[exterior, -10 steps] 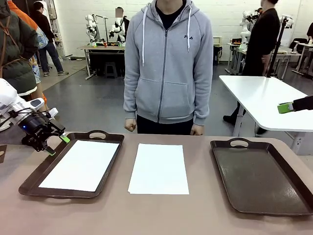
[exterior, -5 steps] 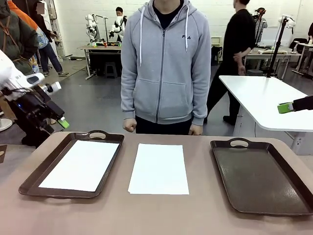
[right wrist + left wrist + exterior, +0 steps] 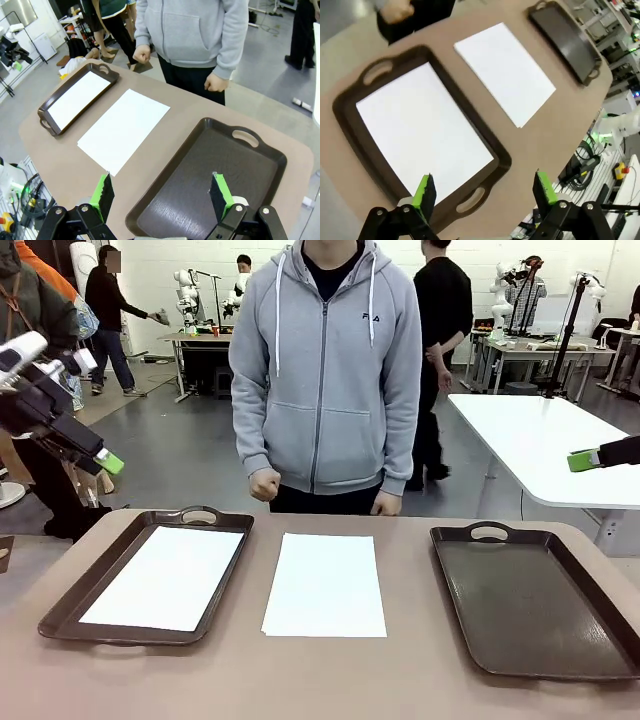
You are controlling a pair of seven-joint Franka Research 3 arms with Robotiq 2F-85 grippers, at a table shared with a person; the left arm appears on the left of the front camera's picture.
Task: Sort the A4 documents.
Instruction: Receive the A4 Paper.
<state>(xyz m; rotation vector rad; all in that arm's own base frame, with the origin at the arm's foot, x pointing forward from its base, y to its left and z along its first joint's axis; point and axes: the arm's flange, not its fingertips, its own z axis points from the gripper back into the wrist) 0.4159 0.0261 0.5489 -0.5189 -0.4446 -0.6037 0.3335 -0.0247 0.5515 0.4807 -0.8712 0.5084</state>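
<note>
Thin white A4 paper sheet (image 3: 325,585) flat on brown tabletop (image 3: 410,590), apt to skid or crumple under left gripper (image 3: 484,186) or right gripper (image 3: 160,192), both black, green-padded, wide-spread, empty.

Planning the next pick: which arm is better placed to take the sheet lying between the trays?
Probably right. The right gripper, open, faces the empty tray beside the sheet, its likely destination; the left gripper, open too, is high beyond the filled tray.

A dark brown left tray (image 3: 62,606) and a matching right tray (image 3: 525,600) (its bottom bare) lie well apart on the tan desk (image 3: 410,670). A person in a grey zip hoodie (image 3: 330,390) stands at its far edge, with a white table (image 3: 540,435) behind.
</note>
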